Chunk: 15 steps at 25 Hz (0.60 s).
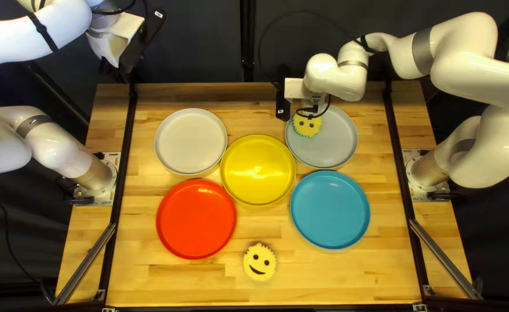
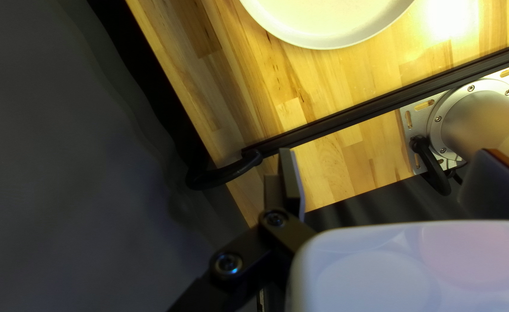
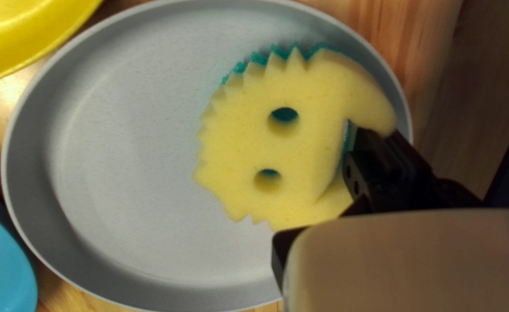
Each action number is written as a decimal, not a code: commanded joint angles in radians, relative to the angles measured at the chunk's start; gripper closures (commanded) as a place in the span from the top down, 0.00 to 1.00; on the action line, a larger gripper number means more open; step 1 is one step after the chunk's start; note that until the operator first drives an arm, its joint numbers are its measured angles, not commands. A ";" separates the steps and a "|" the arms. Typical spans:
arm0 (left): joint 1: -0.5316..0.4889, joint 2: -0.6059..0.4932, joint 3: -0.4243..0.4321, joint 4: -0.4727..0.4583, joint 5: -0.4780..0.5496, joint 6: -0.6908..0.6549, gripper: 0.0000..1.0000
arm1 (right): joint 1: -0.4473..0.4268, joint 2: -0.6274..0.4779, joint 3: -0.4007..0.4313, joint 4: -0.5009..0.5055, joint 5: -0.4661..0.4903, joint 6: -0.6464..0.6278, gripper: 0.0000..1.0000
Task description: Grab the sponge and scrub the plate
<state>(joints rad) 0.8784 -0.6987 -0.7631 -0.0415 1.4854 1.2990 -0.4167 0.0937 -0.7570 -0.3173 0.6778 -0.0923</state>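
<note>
A yellow smiley sponge (image 1: 305, 125) with a teal underside is on the grey plate (image 1: 338, 138) at the back right, under my right gripper (image 1: 318, 106). Seen from the right wrist, that sponge (image 3: 277, 133) rests over one side of the grey plate (image 3: 127, 156); the right gripper (image 3: 329, 199) is shut on its mouth-side edge, one finger in the mouth slot, the other partly hidden by the mount. My left gripper (image 1: 116, 37) hangs beyond the table's back left corner. In its wrist view the left gripper (image 2: 387, 170) stands open, holding nothing.
White (image 1: 190, 141), yellow (image 1: 258, 170), red (image 1: 196, 218) and blue (image 1: 329, 209) plates lie on the table. A second smiley sponge (image 1: 259, 262) sits near the front edge. Black rails (image 1: 123, 173) run along both sides.
</note>
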 commanded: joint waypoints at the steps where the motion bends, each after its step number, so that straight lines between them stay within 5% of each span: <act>1: 0.000 0.000 0.000 0.000 0.000 0.000 1.00 | 0.052 -0.020 0.027 -0.011 -0.005 0.040 0.00; 8: 0.000 0.000 0.000 0.000 0.000 0.000 1.00 | 0.111 -0.091 0.072 0.077 0.024 -0.068 0.00; 15: 0.000 0.000 0.000 0.000 0.000 0.000 1.00 | 0.073 -0.206 0.062 0.249 0.138 -0.267 0.00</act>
<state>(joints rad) 0.8784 -0.6987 -0.7631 -0.0415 1.4854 1.2990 -0.3278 -0.0812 -0.6820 -0.1215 0.7718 -0.3027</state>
